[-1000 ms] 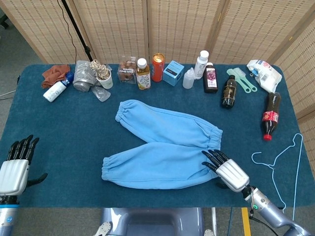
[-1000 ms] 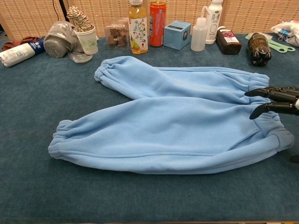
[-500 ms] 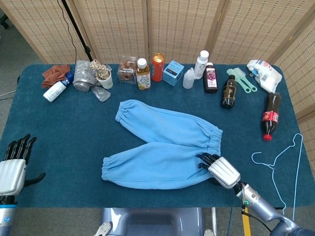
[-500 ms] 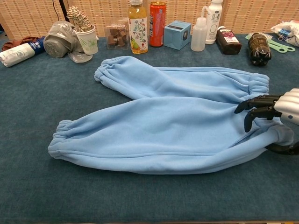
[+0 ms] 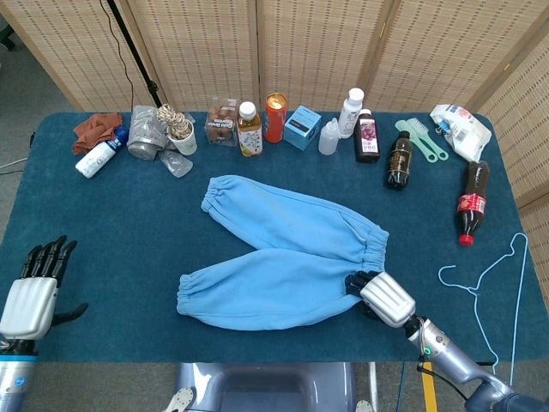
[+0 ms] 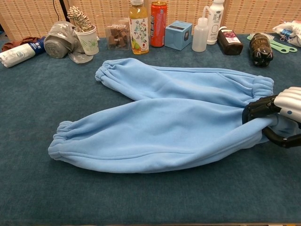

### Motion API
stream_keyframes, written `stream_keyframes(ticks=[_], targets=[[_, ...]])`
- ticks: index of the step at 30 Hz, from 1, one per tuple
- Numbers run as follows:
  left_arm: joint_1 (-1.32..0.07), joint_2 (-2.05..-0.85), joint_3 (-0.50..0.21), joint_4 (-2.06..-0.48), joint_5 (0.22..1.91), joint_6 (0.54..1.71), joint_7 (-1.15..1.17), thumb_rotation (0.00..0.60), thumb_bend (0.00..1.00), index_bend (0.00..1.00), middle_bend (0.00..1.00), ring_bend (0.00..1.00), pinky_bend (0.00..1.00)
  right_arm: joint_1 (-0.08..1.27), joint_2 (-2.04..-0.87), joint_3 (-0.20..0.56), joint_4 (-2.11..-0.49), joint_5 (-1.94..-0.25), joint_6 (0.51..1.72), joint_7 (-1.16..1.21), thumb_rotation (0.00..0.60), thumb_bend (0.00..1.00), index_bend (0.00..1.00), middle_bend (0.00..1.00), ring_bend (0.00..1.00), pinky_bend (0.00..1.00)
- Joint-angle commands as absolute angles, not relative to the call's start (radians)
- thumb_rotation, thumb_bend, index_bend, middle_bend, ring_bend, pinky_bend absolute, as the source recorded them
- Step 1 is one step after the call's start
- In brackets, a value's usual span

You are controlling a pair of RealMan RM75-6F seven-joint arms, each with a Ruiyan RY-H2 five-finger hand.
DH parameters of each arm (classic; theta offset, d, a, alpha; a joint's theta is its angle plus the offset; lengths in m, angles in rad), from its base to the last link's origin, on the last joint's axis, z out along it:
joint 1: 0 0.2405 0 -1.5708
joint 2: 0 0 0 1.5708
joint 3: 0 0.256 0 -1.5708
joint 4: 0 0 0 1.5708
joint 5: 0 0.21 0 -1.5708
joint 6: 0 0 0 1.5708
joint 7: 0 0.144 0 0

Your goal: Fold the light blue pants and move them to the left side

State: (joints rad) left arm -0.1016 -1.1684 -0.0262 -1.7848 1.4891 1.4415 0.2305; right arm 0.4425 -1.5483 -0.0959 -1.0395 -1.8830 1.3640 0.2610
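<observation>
The light blue pants (image 5: 283,253) lie flat in the middle of the dark blue table, legs spread in a V toward the left, waistband at the right. In the chest view the pants (image 6: 164,122) fill the centre. My right hand (image 5: 382,296) grips the waistband end of the near leg, fingers above and thumb below the bunched cloth; it also shows at the chest view's right edge as the right hand (image 6: 277,115). My left hand (image 5: 33,287) hovers with fingers spread near the table's front left corner, holding nothing, far from the pants.
Bottles, a can, a box and cups line the far edge (image 5: 274,120). A cola bottle (image 5: 471,202) lies at the right; a light blue hanger (image 5: 493,283) sits near the front right. A brown cloth (image 5: 96,127) is at the far left.
My right hand closed its fingers on the waistband end of the near leg and pulled the cloth together. My left hand stayed almost in place.
</observation>
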Motion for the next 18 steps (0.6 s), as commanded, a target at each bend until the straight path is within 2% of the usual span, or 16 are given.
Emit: stream_keyframes(ticks=[1,9,18], targets=[[-0.16,-1.17,0.01,-1.728,1.605,1.373,0.155,0.6,0.0,0.0,0.0,0.0,0.0,0.459,-1.551,-0.103,-1.033,-1.861,1.346,0.34,0.6,0.72,0.6,0.4,0.41,0.6],[-0.255,-1.291,0.075,-1.5,1.857,1.379,-0.059,0.6,0.0,0.0,0.0,0.0,0.0,0.484,-1.527,-0.109,-1.063,-1.825,1.312,0.437,0.6,0.74,0.6,0.4,0.41,0.6],[-0.301,-1.372,0.115,-1.45,1.911,1.333,-0.048,0.6,0.0,0.0,0.0,0.0,0.0,0.501,-1.494,-0.114,-1.111,-1.81,1.298,0.456,0.6,0.78,0.6,0.4,0.41,0.6]])
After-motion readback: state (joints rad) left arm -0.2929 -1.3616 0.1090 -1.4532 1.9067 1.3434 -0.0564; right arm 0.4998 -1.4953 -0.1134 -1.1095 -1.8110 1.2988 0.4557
